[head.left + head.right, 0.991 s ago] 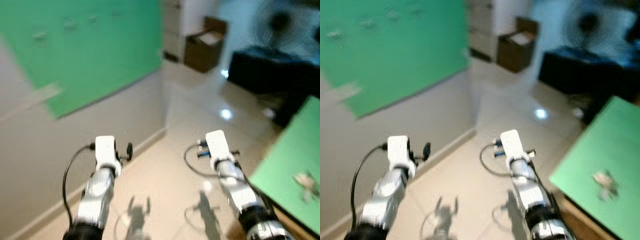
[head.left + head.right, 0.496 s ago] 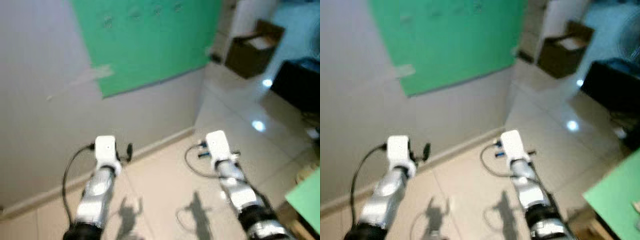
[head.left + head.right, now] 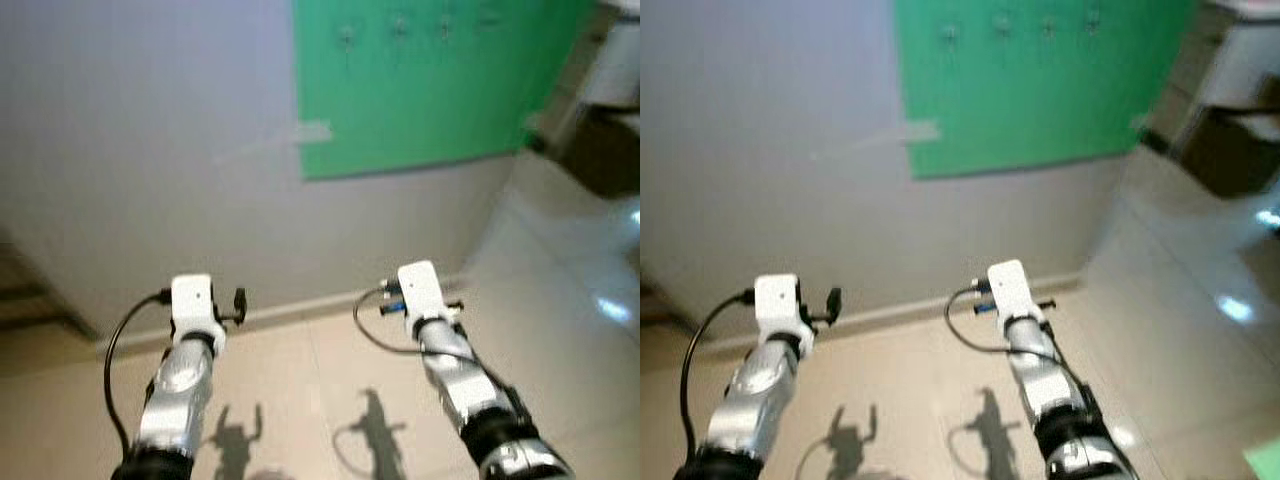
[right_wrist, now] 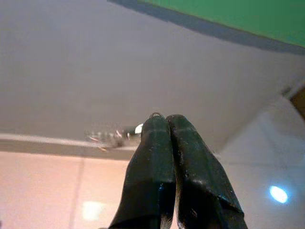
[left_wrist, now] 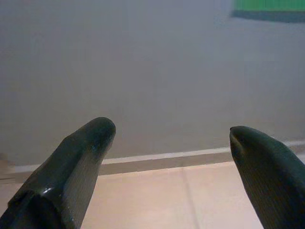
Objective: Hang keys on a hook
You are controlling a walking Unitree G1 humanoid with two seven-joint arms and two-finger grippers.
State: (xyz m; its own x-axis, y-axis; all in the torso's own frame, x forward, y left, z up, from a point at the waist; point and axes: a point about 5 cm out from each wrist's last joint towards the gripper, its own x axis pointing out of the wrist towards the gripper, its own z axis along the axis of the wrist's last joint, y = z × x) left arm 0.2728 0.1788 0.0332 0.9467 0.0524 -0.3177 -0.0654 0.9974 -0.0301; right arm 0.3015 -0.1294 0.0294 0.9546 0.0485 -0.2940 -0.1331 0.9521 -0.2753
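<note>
Your right gripper point(image 4: 164, 125) has its fingers pressed together, pinching the keys point(image 4: 112, 136), which stick out sideways from the tips. Your left gripper point(image 5: 171, 138) has fingers spread wide, holding nothing. Hooks point(image 3: 398, 26) line the green board point(image 3: 420, 100).

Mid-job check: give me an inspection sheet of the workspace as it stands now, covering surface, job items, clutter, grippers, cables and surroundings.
Surface: beige tiled floor meeting a grey wall at a pale skirting.
Job's things: keys blurred, at the right gripper's fingertips; a row of hooks on the green board, high on the wall.
Clutter: nothing seen.
Grippers: right gripper shut on the keys, held low before the wall; left gripper open, holding nothing.
Cables: a black cable loops beside each wrist.
Surroundings: dark box on the floor to the right; glare spots on the tiles.
</note>
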